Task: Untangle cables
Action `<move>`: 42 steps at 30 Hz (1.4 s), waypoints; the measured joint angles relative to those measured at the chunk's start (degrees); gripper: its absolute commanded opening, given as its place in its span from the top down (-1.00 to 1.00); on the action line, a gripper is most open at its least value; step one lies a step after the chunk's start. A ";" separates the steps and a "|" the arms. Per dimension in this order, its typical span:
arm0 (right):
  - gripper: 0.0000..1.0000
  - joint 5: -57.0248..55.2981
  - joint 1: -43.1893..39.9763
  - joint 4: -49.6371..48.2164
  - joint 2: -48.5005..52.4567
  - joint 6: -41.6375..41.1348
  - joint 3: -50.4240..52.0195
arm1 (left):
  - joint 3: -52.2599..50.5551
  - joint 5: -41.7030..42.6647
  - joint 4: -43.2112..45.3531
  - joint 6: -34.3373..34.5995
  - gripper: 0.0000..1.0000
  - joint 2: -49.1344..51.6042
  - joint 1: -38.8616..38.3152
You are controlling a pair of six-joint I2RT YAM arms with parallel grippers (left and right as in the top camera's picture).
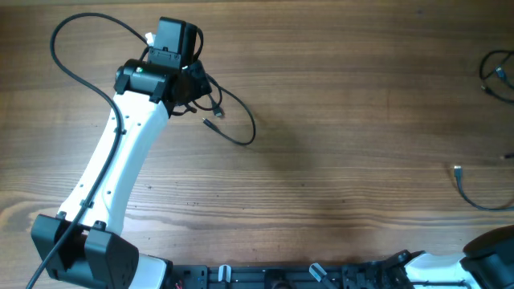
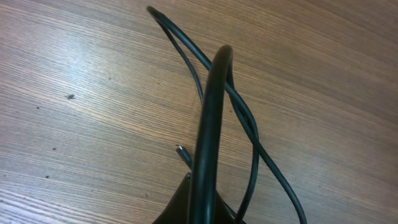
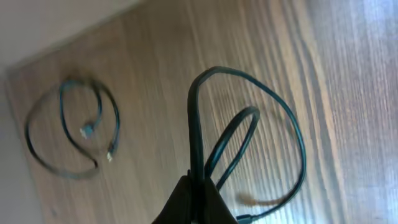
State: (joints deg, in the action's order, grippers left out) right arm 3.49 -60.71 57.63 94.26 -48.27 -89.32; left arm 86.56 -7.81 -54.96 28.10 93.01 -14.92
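**Cables, thin black, metal-tipped: one tangle and several loose lengths**

Location: the tangled cables (image 1: 215, 112) hang above the wooden table (image 1: 337, 120) at upper left, directly under the left gripper (image 1: 193, 80); one free loop runs out toward the centre, with a plug end (image 1: 212, 123) beside it; two separate cords (image 1: 475, 193) lie well apart at the right edge, cut off by the frame.

Holds: the left gripper appears closed on the tangle, a strand rising from between its fingers in the wrist view; the right gripper (image 3: 196, 199) appears pinched on a raised cord (image 3: 202, 118) standing in two loops; a loose coil (image 3: 71, 130) rests on the table beyond.

Handling (judged): light, limp, somewhat springy, likely to keep its curl; the smooth jacket may slip in a shallow pinch; best taken just behind a plug or on a free loop clear of crossings; plug tips may snag.

Obscured: fingertips of both grippers nearly out of frame; crossings beneath the left gripper hidden; the coil blurred; the right arm mostly outside the overhead view.
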 measured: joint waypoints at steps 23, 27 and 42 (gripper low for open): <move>-0.96 15.85 2.12 -8.31 4.87 7.91 0.04 | 0.00 3.45 2.64 0.00 0.92 0.00 0.00; -0.94 23.82 5.42 -6.45 4.87 15.50 0.04 | 0.00 5.20 3.89 -0.33 0.92 0.00 0.00; -0.92 36.81 23.10 3.63 -6.47 36.30 0.04 | -0.48 48.72 25.66 -8.20 0.92 0.11 0.00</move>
State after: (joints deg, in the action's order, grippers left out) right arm 40.29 -37.60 61.25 87.79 -11.97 -89.27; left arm 86.08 40.91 -29.30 19.90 93.12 -14.92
